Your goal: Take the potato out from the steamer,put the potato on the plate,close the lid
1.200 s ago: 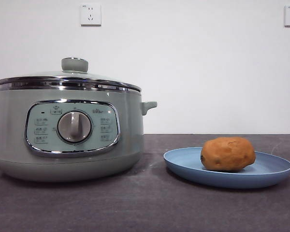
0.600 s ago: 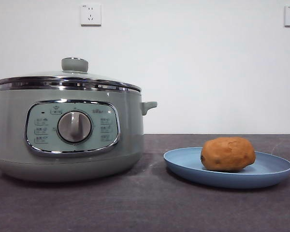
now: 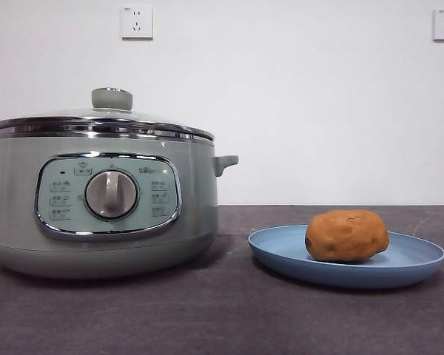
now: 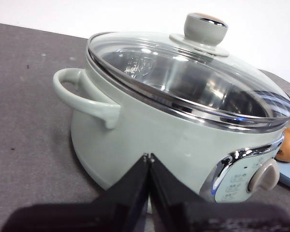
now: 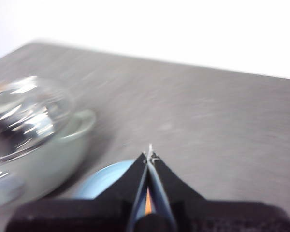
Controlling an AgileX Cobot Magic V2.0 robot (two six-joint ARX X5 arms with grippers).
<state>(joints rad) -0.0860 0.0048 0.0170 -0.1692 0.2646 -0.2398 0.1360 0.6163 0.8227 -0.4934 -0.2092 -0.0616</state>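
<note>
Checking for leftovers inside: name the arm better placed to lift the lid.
Left, probably: the left gripper faces the steamer, the lid close by. The right gripper hangs over the plate.

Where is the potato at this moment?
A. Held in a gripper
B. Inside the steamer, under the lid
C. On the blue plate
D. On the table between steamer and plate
C: in the front view the potato lies on the plate, beside the steamer, whose lid is on; neither gripper holds anything.
</note>
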